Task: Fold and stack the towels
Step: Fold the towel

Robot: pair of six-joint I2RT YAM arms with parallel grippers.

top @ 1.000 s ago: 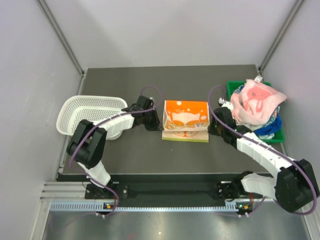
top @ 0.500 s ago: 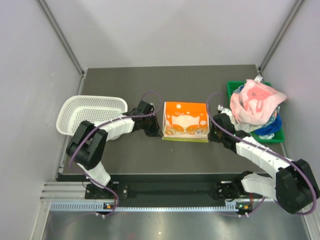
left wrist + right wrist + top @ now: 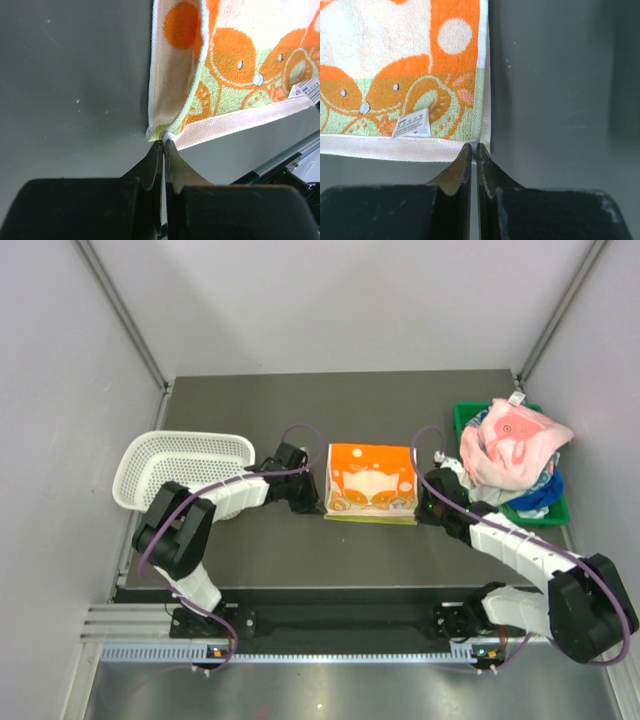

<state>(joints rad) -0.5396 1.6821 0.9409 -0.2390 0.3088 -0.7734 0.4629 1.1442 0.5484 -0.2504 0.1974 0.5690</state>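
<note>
Jaws: left jaws closed tight, tips touching orange towel (image 3: 372, 480) at near-left corner; right jaws closed tight at near-right corner; grip unclear | orange towel being folded mid-counter (image 3: 300, 545) | other towels (image 3: 512, 445) heaped in bin (image 3: 462, 418)

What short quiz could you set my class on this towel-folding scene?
1. True or false: the left gripper and right gripper are both shut on near corners of the orange towel.
2. The unfolded towels sit: A) in the white basket, B) in the green bin, C) loose on the table.
3. What colour is the topmost towel there?
Key: 1 true; 2 B; 3 pink.
</note>
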